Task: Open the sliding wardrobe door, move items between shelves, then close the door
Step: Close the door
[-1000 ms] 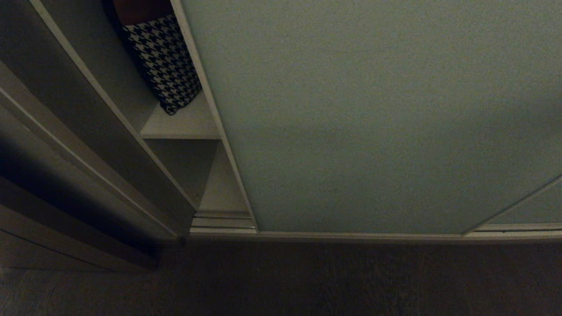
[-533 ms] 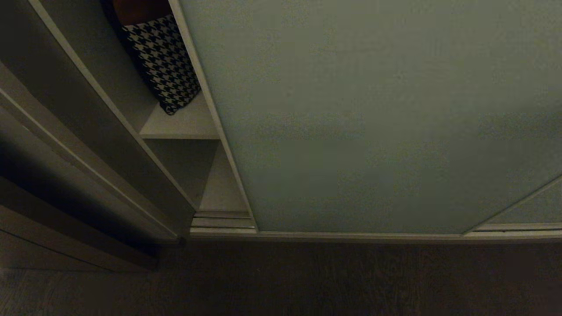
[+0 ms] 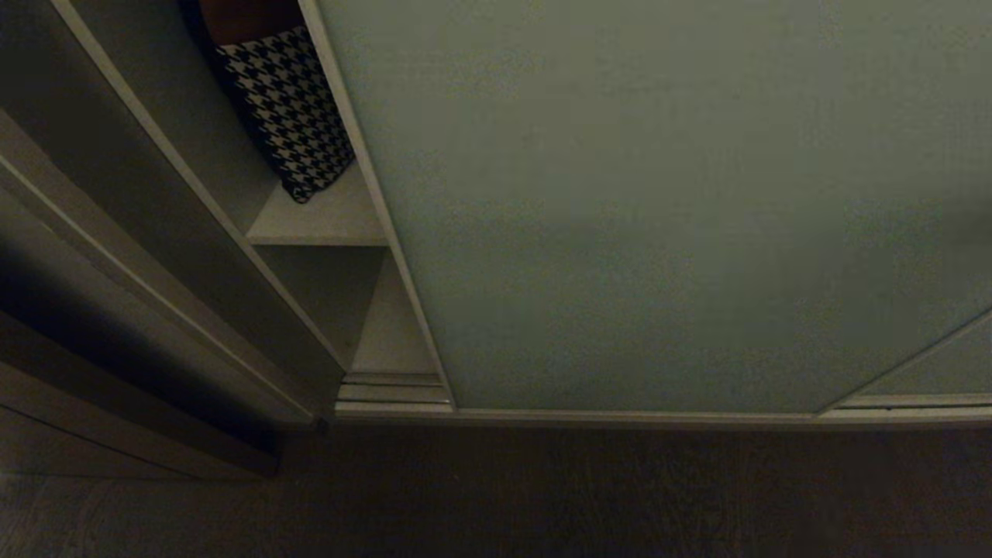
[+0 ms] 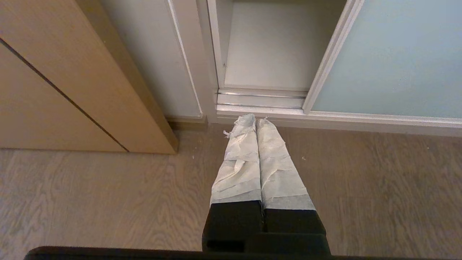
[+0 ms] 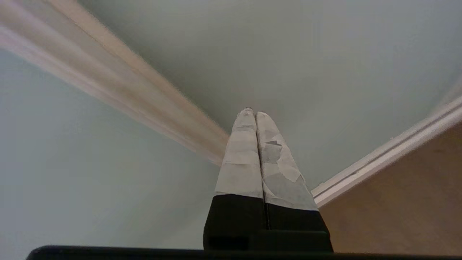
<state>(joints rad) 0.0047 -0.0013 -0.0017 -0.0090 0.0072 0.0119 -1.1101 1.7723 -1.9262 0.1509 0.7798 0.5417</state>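
Observation:
The sliding wardrobe door [image 3: 659, 217] is a pale grey-green panel filling most of the head view, with a narrow gap left of its edge. In that gap show two white shelves, an upper one [image 3: 325, 221] and a lower one [image 3: 391, 333]. A houndstooth cushion is visible on the upper one. Neither arm is in the head view. My left gripper [image 4: 255, 119] is shut and empty, low over the floor just before the bottom rail, facing the open gap and the lower shelf [image 4: 281, 47]. My right gripper [image 5: 251, 112] is shut and empty, its tips close to the door [image 5: 288, 54] beside a blurred vertical frame strip [image 5: 108, 83].
A black-and-white houndstooth cushion [image 3: 291, 108] leans on the upper shelf. Silvery ribbed rails [image 4: 261, 99] run along the wardrobe's foot. A light wooden panel [image 4: 72, 72] stands left of the opening, above wood-grain floor [image 4: 361, 187]. The wardrobe's side frame [image 3: 116, 232] bounds the gap.
Door, shelves and cushion stand as before in the head view; only faint shadows on the door panel have shifted.

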